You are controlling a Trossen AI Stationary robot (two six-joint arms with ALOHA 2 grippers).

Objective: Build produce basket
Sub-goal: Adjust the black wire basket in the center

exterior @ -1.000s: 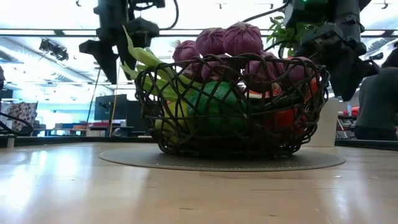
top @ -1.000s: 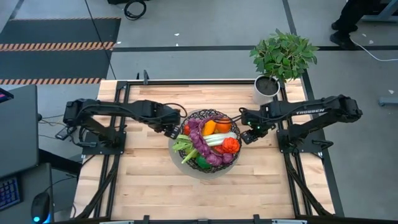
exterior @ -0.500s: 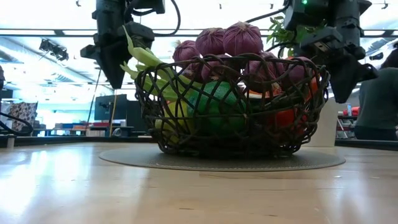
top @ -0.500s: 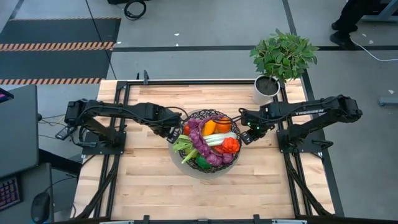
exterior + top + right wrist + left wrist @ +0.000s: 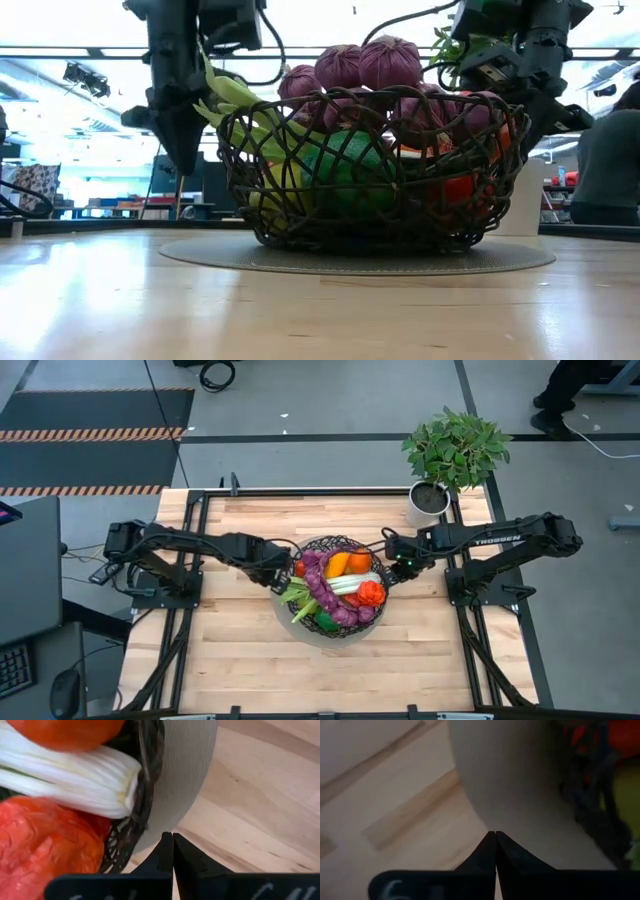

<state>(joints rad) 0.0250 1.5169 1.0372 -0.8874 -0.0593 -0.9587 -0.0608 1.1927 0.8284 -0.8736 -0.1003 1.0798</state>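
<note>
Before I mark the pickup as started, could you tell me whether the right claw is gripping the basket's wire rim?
No: in the right wrist view the right claw is shut on nothing, its tips over the pale base beside the basket.

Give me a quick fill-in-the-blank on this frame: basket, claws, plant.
1. Both claws, the left claw and the right claw, are ____ and hold nothing.
2. The produce is piled in the dark wire basket, which stands on a pale round ____.
3. The potted plant stands at the table's far edge, on the ____ arm's side.
4. The bunch of grapes is ____ in colour.

Missing words: shut; base; right; purple
</note>
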